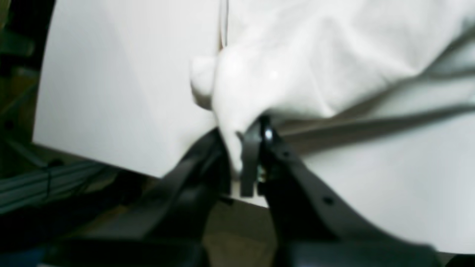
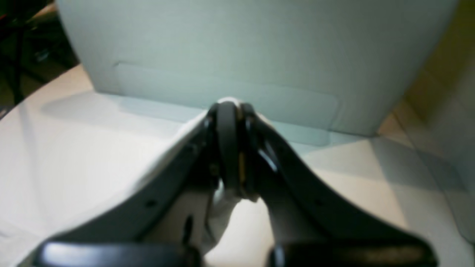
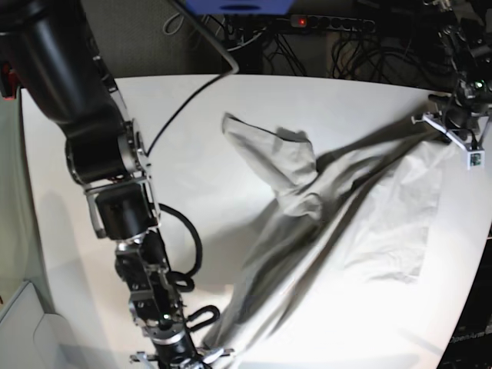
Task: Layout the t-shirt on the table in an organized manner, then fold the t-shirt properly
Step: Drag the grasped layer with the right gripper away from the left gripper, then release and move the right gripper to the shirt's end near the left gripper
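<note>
- Seen from the base camera, my two arms hold the t-shirt stretched corner to corner across the table, the cloth pulled into long diagonal ridges.
- My left gripper is clenched on a bunched wad of the pale fabric; the wrist camera shows the cloth squeezed between the dark fingers, right at the table's edge with the floor and cables below.
- In the base camera that same left gripper sits at the far right edge of the table, the shirt fanning out from it.
- My right gripper is closed tight too, with a sliver of pale cloth showing at its tips and more fabric draped under it; it sits at the near edge of the table in the base camera.
- One sleeve lies loose and crumpled near the middle of the table, pointing toward the far side.
- The right half of the shirt lies flatter, under bright glare.
- A black cable loops off my right arm above the table.
</note>
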`<act>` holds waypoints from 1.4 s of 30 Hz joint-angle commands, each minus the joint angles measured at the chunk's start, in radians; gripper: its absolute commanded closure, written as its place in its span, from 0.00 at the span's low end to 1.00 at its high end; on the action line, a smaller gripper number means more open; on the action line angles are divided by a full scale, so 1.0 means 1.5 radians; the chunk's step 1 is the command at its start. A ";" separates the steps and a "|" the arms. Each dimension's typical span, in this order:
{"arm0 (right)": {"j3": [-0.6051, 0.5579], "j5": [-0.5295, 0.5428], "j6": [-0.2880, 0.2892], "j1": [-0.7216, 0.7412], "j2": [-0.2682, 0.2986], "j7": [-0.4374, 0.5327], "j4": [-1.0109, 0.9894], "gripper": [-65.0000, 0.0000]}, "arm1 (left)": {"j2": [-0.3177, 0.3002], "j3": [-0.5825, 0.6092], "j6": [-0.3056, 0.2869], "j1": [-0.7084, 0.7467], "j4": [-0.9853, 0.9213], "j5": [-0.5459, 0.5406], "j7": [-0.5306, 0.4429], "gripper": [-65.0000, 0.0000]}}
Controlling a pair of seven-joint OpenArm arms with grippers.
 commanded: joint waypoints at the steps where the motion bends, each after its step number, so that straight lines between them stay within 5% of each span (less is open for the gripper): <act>1: 0.018 0.002 -0.007 0.019 -0.003 0.020 0.011 1.00 | -0.012 -0.004 0.000 -0.003 0.013 0.004 -0.011 0.99; 6: 0.034 0.002 -0.007 -0.016 -0.004 0.020 0.011 1.00 | -0.011 -0.005 -0.001 -0.003 0.007 0.004 -0.011 0.99; 10: 0.035 0.002 -0.007 -0.048 -0.004 0.018 0.011 0.89 | -0.012 -0.005 -0.001 -0.005 0.007 0.004 -0.011 0.99; 17: 0.033 0.002 -0.007 -0.092 -0.004 -0.001 0.015 0.33 | -0.016 -0.004 -0.001 -0.009 0.007 0.003 -0.011 0.99; 21: 0.036 0.002 -0.007 -0.116 0.005 -0.012 0.049 0.13 | -0.017 -0.002 -0.001 -0.010 0.006 0.005 -0.031 0.99; 27: 0.033 0.003 -0.007 -0.298 0.038 -0.075 0.291 0.09 | -0.018 -0.003 -0.001 -0.009 -0.027 0.007 -0.075 0.99; 31: 0.033 0.003 0.008 -0.417 0.033 -0.119 0.430 0.09 | -0.057 -0.002 -0.001 -0.020 -0.073 0.000 -0.079 0.99; 42: 0.009 0.005 0.181 -0.635 -0.031 -0.297 0.656 0.09 | -0.149 -0.005 -0.002 -0.088 -0.071 0.001 -0.072 0.99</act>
